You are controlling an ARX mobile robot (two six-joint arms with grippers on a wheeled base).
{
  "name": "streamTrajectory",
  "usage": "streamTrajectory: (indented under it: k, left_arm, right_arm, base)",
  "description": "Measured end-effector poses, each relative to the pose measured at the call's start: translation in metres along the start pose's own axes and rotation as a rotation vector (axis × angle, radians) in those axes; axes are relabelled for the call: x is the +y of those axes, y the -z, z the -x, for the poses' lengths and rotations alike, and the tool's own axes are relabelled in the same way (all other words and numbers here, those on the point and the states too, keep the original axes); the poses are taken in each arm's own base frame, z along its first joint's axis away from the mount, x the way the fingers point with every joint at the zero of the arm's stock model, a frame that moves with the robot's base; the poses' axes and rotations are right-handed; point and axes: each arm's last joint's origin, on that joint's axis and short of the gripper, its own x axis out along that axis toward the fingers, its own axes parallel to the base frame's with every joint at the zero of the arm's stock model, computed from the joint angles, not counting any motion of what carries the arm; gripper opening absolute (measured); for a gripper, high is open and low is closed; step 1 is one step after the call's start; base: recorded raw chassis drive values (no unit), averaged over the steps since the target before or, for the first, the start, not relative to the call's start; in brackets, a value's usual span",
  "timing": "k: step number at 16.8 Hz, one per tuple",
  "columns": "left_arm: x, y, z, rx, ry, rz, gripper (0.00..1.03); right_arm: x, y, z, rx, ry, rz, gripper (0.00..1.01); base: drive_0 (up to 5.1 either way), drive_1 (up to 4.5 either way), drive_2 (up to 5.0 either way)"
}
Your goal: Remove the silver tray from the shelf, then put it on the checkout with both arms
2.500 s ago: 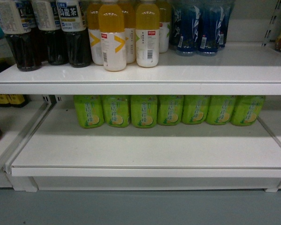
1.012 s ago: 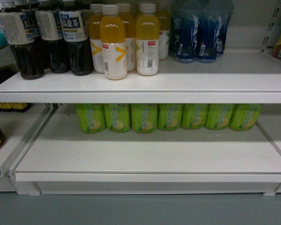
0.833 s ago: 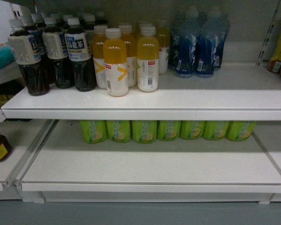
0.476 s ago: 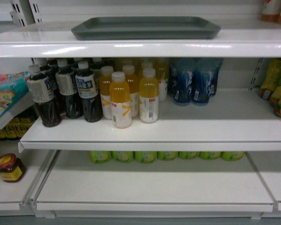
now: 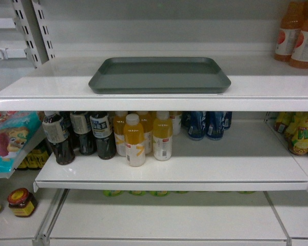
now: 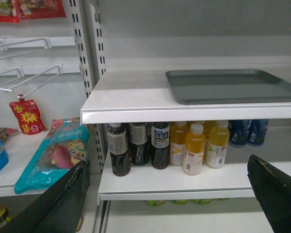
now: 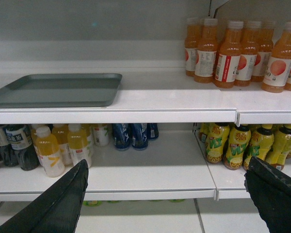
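Observation:
The silver tray lies flat on the white shelf, its front rim close to the shelf's lip. The left wrist view has the silver tray to the upper right, the right wrist view has the silver tray to the upper left. My left gripper is open, its black fingers spread wide and well short of the shelf. My right gripper is open too, with nothing between its fingers. Neither gripper shows in the head view. The checkout is out of view.
Dark, yellow and blue bottles stand on the board below the tray. Orange drink bottles stand on the tray's shelf to the right. Snack bags and slotted uprights are at the left.
The head view has risen from the low shelves to the upper shelf. The silver tray came into view and is now seen more from above.

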Motion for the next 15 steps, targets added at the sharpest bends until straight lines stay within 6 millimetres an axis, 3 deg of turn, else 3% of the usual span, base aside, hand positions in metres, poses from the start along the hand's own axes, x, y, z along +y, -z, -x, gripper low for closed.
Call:
streamTrajectory:
  k: [13, 15]
  left_arm:
    - [0.0000, 0.0000, 0.0000, 0.000, 0.000, 0.000, 0.98]
    - [0.0000, 0.0000, 0.0000, 0.000, 0.000, 0.000, 0.98]
  right_arm:
    - [0.0000, -0.0001, 0.0000, -0.001, 0.000, 0.000, 0.98]
    - [0.0000, -0.0001, 0.0000, -0.001, 0.000, 0.000, 0.98]
  base:
    - [0.0, 0.00, 0.0]
    - [0.0, 4.23, -4.2]
